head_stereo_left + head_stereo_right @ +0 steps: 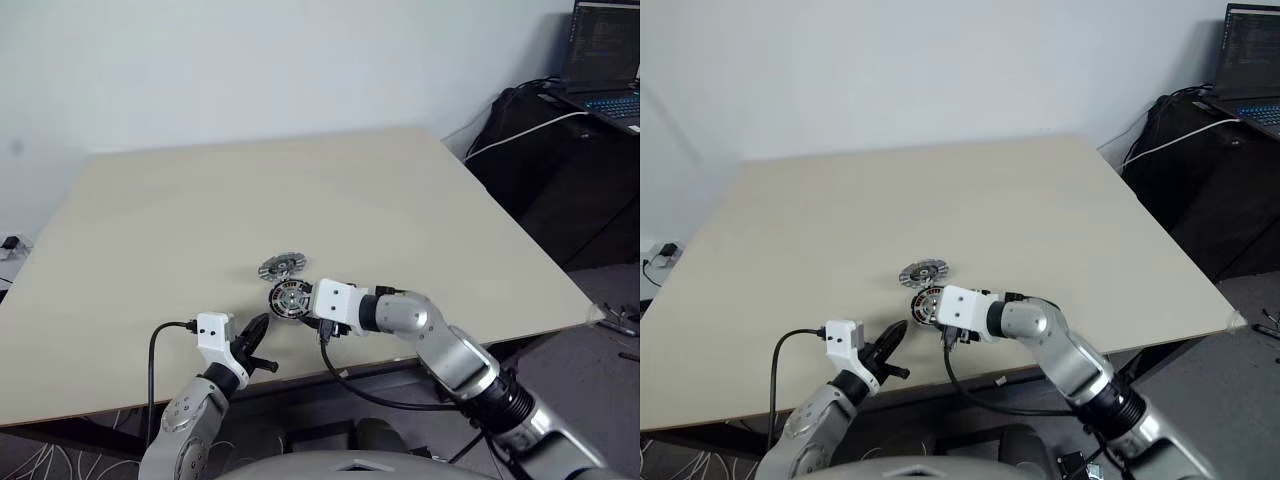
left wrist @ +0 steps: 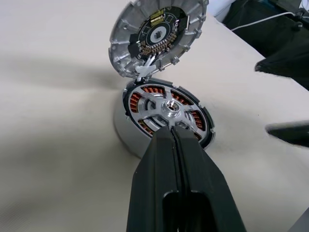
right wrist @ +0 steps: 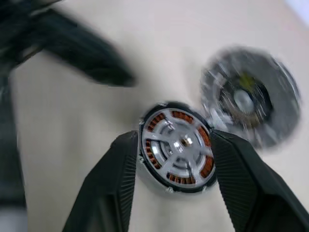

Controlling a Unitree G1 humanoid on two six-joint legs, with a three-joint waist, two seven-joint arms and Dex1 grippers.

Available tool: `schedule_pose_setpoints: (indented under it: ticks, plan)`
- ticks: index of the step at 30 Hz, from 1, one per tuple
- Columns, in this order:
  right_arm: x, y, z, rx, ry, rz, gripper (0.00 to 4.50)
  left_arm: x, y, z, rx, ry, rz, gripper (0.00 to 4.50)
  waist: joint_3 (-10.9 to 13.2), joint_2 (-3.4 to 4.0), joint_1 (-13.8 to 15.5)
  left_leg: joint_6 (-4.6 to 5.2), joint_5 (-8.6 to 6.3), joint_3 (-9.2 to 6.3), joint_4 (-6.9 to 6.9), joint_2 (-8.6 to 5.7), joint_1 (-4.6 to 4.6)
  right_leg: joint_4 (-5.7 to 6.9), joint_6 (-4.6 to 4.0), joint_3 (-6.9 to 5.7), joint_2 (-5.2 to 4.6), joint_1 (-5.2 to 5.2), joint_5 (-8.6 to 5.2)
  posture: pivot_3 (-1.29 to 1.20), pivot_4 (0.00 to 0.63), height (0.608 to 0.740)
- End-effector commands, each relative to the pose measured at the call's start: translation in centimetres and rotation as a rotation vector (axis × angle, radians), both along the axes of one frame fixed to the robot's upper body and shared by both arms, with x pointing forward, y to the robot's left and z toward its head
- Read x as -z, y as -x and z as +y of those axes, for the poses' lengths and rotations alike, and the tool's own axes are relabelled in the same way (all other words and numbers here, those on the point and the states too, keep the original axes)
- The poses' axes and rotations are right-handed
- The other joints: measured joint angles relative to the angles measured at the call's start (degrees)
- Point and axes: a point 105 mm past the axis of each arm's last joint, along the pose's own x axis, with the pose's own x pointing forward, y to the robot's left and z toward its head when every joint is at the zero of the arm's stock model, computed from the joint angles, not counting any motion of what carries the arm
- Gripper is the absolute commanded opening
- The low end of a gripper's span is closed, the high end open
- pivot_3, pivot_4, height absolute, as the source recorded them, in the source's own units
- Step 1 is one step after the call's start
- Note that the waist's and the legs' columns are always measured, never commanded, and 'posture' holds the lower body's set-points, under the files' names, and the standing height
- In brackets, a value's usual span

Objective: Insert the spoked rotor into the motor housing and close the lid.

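The motor housing (image 2: 205, 116), a dark ring with copper windings, sits on the beige table (image 1: 400, 200) near its front edge. The spoked rotor (image 3: 181, 142), silver with a centre hub, lies inside it, and the windings show between its spokes. The lid (image 1: 281, 266), a round silver disc with a ribbed rim and a dark inner face, rests just behind the housing at its rim and looks tilted. My right gripper (image 3: 174, 140) is open, with one finger on each side of the housing. My left gripper (image 2: 172, 131) is shut and empty, its tip at the housing's near edge.
A black stand (image 1: 560, 150) with an open laptop (image 1: 605, 60) and cables is past the table's right edge. The table's front edge (image 1: 400, 360) runs just under both arms. Bare tabletop stretches behind and to both sides of the parts.
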Motion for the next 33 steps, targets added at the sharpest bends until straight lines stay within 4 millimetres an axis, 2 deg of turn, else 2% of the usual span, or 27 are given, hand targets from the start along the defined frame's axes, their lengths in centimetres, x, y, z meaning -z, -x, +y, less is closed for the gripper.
schedule_pose_setpoints:
  ticks: [1, 5, 9, 13, 17, 21, 24, 26, 30, 33]
  plan:
    - [-0.1, -0.5, 0.6, -0.143, 0.107, -0.053, 2.54, -0.6, -0.4, -0.4, 0.007, 0.026, -0.027, 0.0, 0.04, -0.08, 0.07, 0.0, 0.0, -0.01, 0.0, 0.0, 0.0, 0.0, 0.01, 0.0, 0.0, 0.0, 0.02, 0.0, 0.0, 0.74]
    - [0.1, -1.6, 1.3, -0.234, 0.194, -0.051, 2.54, -0.6, -0.2, -0.5, -0.003, 0.04, -0.026, 0.0, 0.1, -0.16, 0.12, 0.0, 0.0, -0.03, 0.0, 0.0, -0.01, 0.01, -0.25, 0.0, 0.0, -0.03, 0.19, 0.0, 0.0, 0.74]
    - [-0.3, -2.5, 2.7, -0.179, 0.081, 0.073, 2.54, -0.5, 0.0, -0.5, -0.019, 0.047, -0.021, 0.0, 0.1, -0.19, 0.12, 0.0, -0.01, -0.06, -0.05, 0.0, -0.01, 0.01, -0.33, -0.01, 0.01, -0.05, 0.22, 0.0, 0.0, 0.74]
    - [-1.0, -2.8, 3.4, -0.054, -0.049, 0.211, 3.3, -0.3, 0.2, -0.4, -0.036, 0.054, -0.014, 0.0, 0.11, -0.18, 0.35, 0.0, -0.01, -0.08, -0.09, -0.02, -0.06, 0.01, -0.35, -0.01, 0.0, -0.11, 0.22, 0.0, 0.0, 0.74]
    - [-0.9, -2.9, 3.1, 0.088, -0.068, 0.329, 4.47, -0.2, 0.3, -0.3, -0.04, 0.058, -0.008, 0.0, 0.1, -0.18, 0.96, 0.0, -0.03, -0.08, -0.09, -0.04, -0.06, 0.01, -0.36, -0.02, -0.03, -0.11, 0.22, 0.0, 0.0, 0.74]
    - [-1.1, -3.3, 2.4, 0.202, -0.057, 0.363, 4.47, -0.1, 0.2, -0.4, -0.037, 0.06, -0.004, 0.0, 0.11, -0.14, 1.26, -0.01, -0.03, -0.07, -0.08, -0.04, -0.09, 0.07, -0.37, 0.0, -0.02, -0.18, 0.22, 0.0, 0.0, 0.74]
    - [-1.5, -3.1, 1.6, 0.047, 0.06, 0.137, 4.47, 0.0, 0.1, -0.5, -0.032, 0.064, -0.001, 0.0, 0.11, -0.12, 1.39, -0.01, -0.03, -0.06, -0.08, -0.05, -0.12, 0.05, -0.37, -0.03, -0.03, -0.2, 0.22, 0.0, 0.0, 0.74]
    - [-1.6, -3.1, 1.1, -0.039, 0.129, 0.045, 4.47, 0.1, 0.0, -0.6, -0.027, 0.066, 0.0, 0.0, 0.11, -0.13, 1.39, 0.0, -0.04, -0.06, -0.08, -0.08, -0.12, 0.01, -0.34, -0.06, -0.07, -0.17, 0.22, 0.0, 0.0, 0.74]
    - [-1.0, -3.3, 0.1, -0.174, 0.263, -0.04, 4.47, 0.1, -0.1, -0.8, -0.023, 0.071, 0.001, 0.0, 0.13, -0.13, 0.99, 0.0, -0.03, -0.02, -0.08, -0.03, -0.09, 0.01, -0.32, -0.04, 0.0, -0.16, 0.21, 0.0, 0.0, 0.74]
    - [-0.2, -3.2, -0.2, -0.256, 0.351, -0.038, 4.47, 0.2, -0.2, -0.9, -0.023, 0.078, 0.0, 0.0, 0.13, -0.15, 0.84, -0.02, -0.01, -0.04, -0.08, 0.0, -0.05, 0.01, -0.33, -0.06, 0.02, -0.11, 0.22, 0.0, 0.0, 0.74]
